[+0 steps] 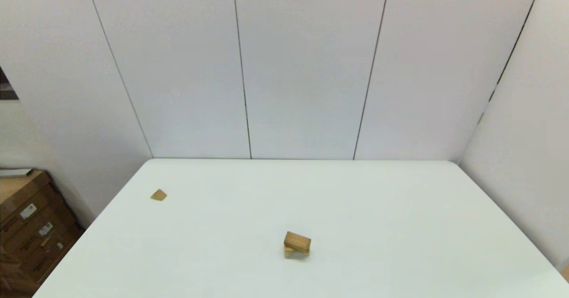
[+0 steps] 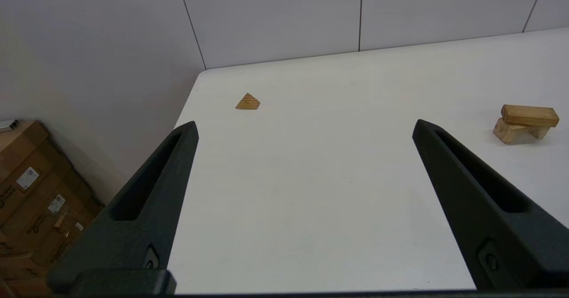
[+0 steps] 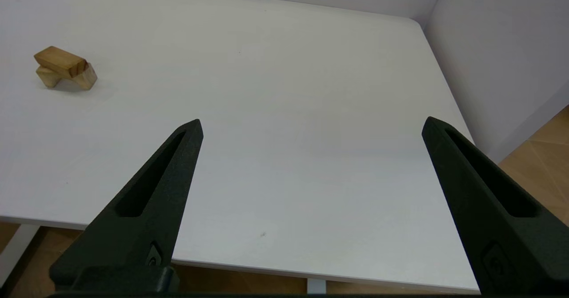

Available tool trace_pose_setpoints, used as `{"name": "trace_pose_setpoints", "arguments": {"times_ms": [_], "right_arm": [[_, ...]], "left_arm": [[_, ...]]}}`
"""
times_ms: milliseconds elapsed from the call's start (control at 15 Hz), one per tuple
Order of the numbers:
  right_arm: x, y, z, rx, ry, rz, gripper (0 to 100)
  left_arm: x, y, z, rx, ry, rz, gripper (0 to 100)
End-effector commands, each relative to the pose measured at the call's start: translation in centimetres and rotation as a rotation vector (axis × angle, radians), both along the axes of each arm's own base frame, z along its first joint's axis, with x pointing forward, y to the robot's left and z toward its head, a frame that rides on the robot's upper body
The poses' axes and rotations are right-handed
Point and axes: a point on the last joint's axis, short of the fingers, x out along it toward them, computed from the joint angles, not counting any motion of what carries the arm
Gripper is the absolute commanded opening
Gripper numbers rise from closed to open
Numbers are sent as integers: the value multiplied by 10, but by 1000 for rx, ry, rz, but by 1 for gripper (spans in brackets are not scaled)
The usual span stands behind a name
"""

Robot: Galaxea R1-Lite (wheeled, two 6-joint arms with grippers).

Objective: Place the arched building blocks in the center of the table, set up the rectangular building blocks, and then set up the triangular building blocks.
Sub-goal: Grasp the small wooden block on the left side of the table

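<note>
The arched block [image 1: 296,253] sits near the middle of the white table [image 1: 400,227], a little toward the robot's edge, standing on its two short legs, and the plain bar [image 1: 298,241] lies flat across its top, touching it and skewed so one end juts past the arch below. Starting out on the far left, brown cardboard boxes [image 1: 26,227] are stacked on the floor beside the table. Next comes the little wedge [image 1: 158,195], alone near the table's left edge toward the back, lying flat on the surface and well apart from the two stacked pieces. The left gripper [image 2: 304,126] hangs back over the near left part of the table, its two black fingers [image 2: 155,187] spread wide with nothing between them; from its wrist camera the wedge [image 2: 248,102] shows ahead near the table's edge and the bar [image 2: 530,115] on the arch [image 2: 506,132] shows off to the side. Over on the right, the right gripper [image 3: 311,124] waits above the near right corner of the table, fingers [image 3: 480,187] likewise wide apart and gripping nothing, with the bar [image 3: 60,61] and arch [image 3: 84,78] in its view well away across the bare white top. Neither arm shows in the head view.
</note>
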Motion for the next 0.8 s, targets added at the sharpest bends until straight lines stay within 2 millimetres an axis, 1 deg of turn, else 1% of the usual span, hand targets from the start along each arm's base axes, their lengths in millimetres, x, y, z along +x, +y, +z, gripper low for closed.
{"name": "trace_pose_setpoints", "arguments": {"times_ms": [67, 800], "right_arm": [[0, 0, 0, 2, 0, 0, 100], [0, 0, 0, 57, 1, -15, 100]], "left_arm": [[0, 0, 0, 0, 2, 1, 100], [0, 0, 0, 0, 2, 0, 100]]}}
